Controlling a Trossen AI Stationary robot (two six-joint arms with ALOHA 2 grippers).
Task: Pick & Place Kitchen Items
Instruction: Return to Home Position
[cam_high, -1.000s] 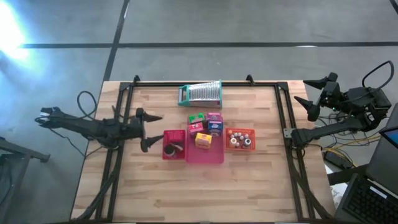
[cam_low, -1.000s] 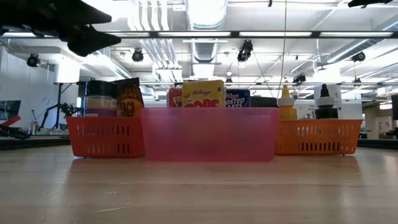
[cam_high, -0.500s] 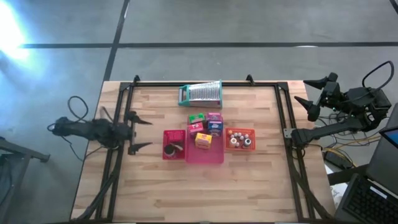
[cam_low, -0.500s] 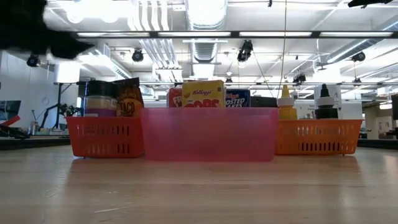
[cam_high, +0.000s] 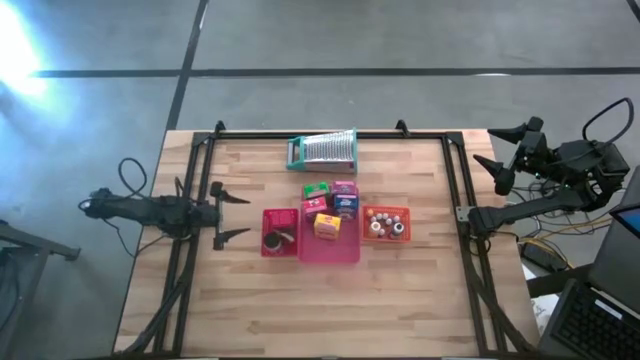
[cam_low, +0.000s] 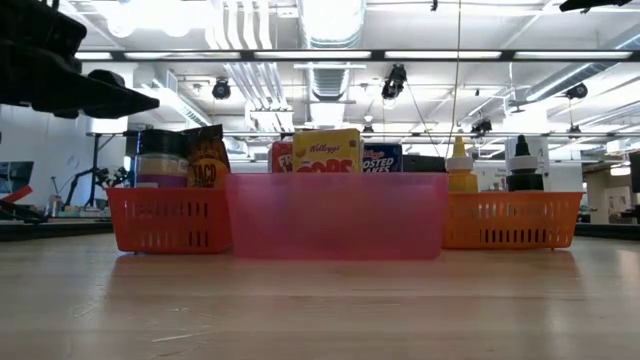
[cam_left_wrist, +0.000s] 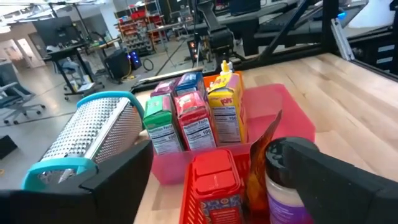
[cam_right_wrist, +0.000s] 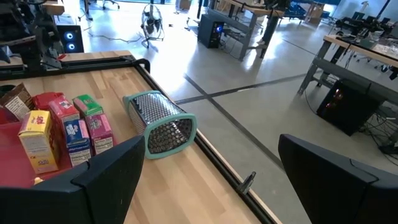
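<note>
Beyond the wooden table (cam_high: 400, 300) the workshop runs off under long ceiling lights, and nobody stands near it. All the groceries I can see are gathered in three bins set side by side at the middle of the table. The red bin (cam_low: 170, 225) holds a spice jar (cam_low: 160, 165) and a brown packet (cam_low: 208, 160). The pink bin (cam_high: 335, 252) holds the yellow box (cam_high: 326, 225) with the green, pink, red and blue ones standing just behind it. The orange bin (cam_high: 386, 241) holds the small bottles (cam_high: 386, 226). A metal grater (cam_high: 325, 150) lies on its side near the middle of the far edge, apart from the bins. The left gripper (cam_high: 243, 214) hangs over the left edge of the table, pointing at the red bin but well clear of it, its fingers spread wide and empty. The right gripper (cam_high: 484, 146) is parked off the table past the far right corner, its fingers likewise spread on nothing. With no grocery loose on the bare boards, I'd say the sorting is done and this is the going-home step. What remains looks like the left arm's business: draw back off the left edge and fold into a rest like its partner's, with no grasp needed.
</note>
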